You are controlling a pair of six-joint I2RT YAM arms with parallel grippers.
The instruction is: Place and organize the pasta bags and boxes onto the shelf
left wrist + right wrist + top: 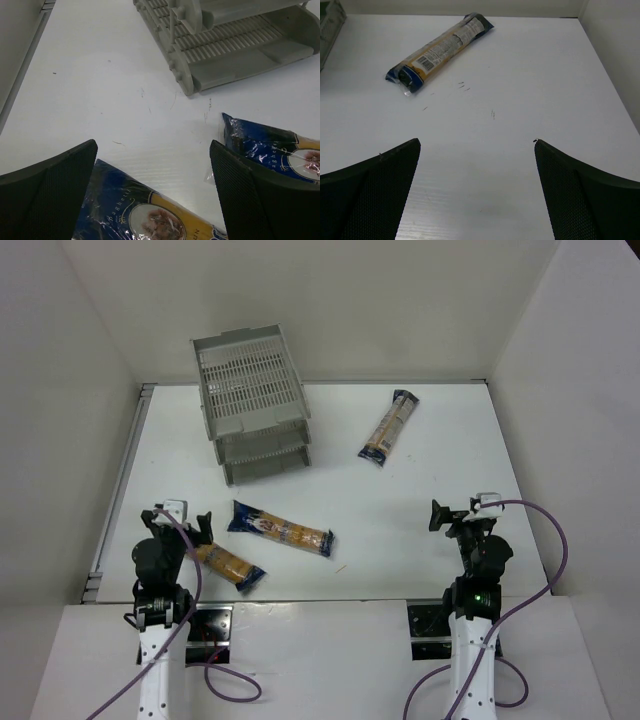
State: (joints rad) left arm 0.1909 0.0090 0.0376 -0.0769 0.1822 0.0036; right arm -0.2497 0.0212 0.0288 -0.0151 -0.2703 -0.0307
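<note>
Three spaghetti packets lie flat on the white table. One packet (226, 563) lies near my left gripper (190, 525), which is open above its blue end (130, 210). A second packet (281, 528) lies mid-table, and its blue end shows in the left wrist view (272, 147). The third packet (389, 427) lies far right, and it also shows in the right wrist view (439, 46). The grey tiered shelf (252, 400) stands at the back left with nothing on its trays, and its lower trays show in the left wrist view (235, 45). My right gripper (452, 515) is open and empty.
White walls enclose the table on three sides. A metal rail (120, 480) runs along the table's left edge. A thin loose strand (341, 566) lies near the front edge.
</note>
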